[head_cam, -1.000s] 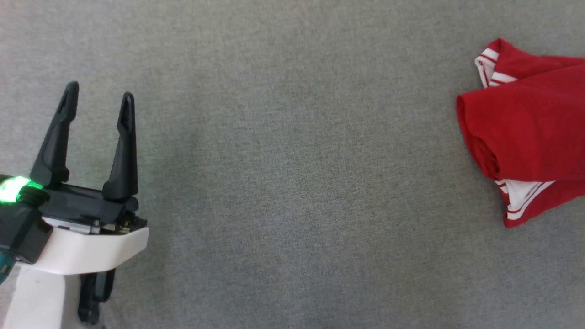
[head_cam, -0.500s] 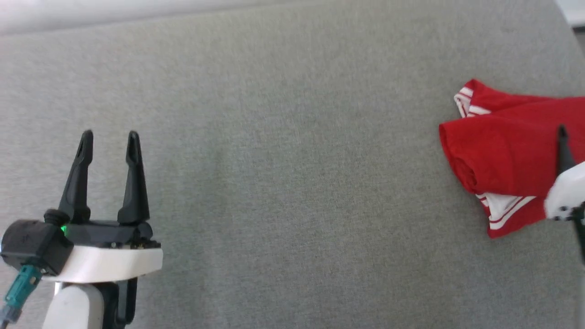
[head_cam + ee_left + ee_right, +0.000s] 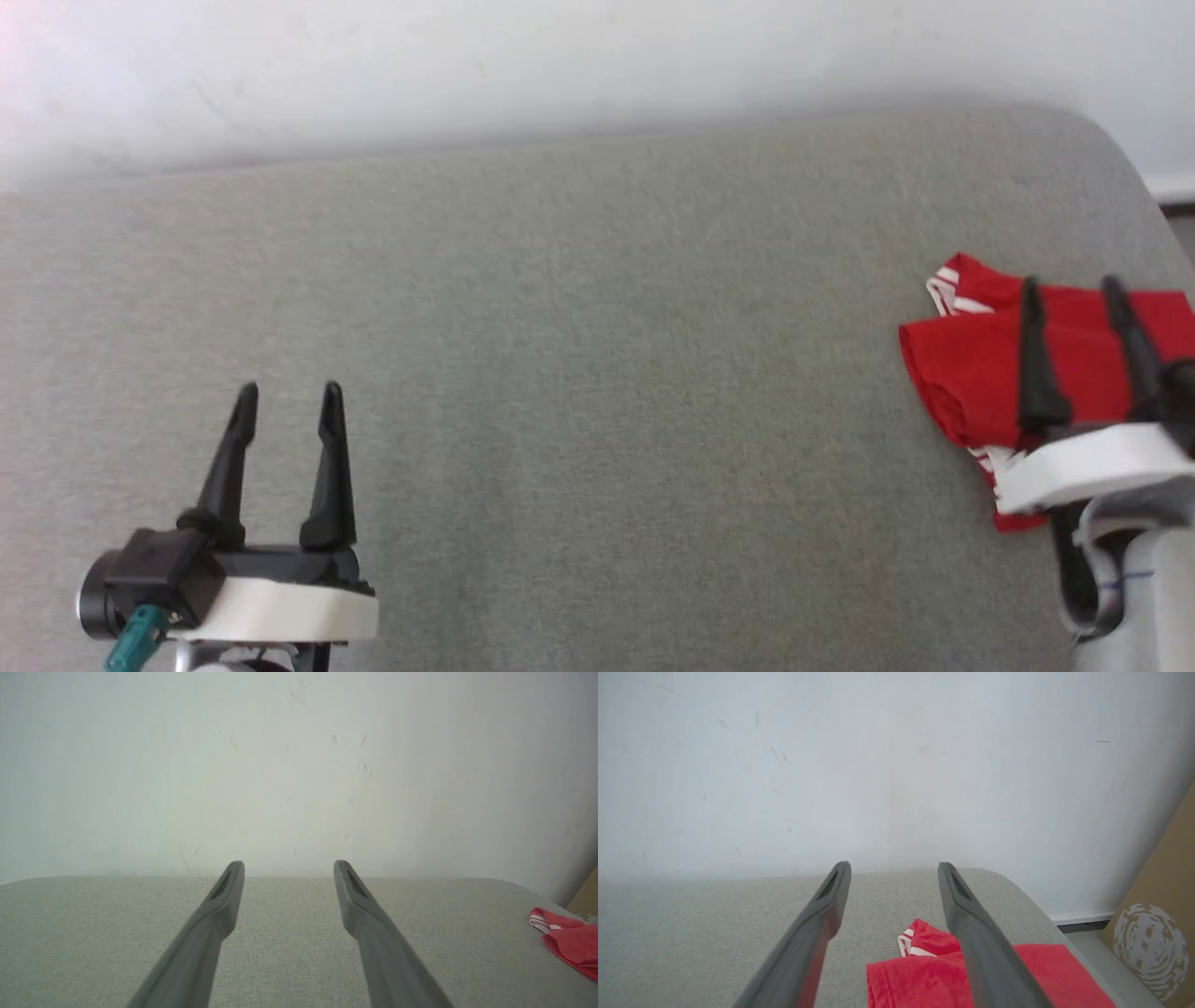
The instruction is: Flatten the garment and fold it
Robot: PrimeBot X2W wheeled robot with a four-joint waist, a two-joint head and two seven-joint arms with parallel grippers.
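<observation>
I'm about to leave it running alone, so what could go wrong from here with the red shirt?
The garment lies bunched with layers doubled over, so the open right gripper over it might pinch several layers and fail to spread it. It sits near the grey surface's right edge, so a tug that way could drag it off. The open left gripper is far off over bare surface, too distant to steady the cloth yet.

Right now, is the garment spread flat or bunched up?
Bunched: the garment lies heaped on the grey surface, red layers rolled over each other, striped trim poking out.
</observation>
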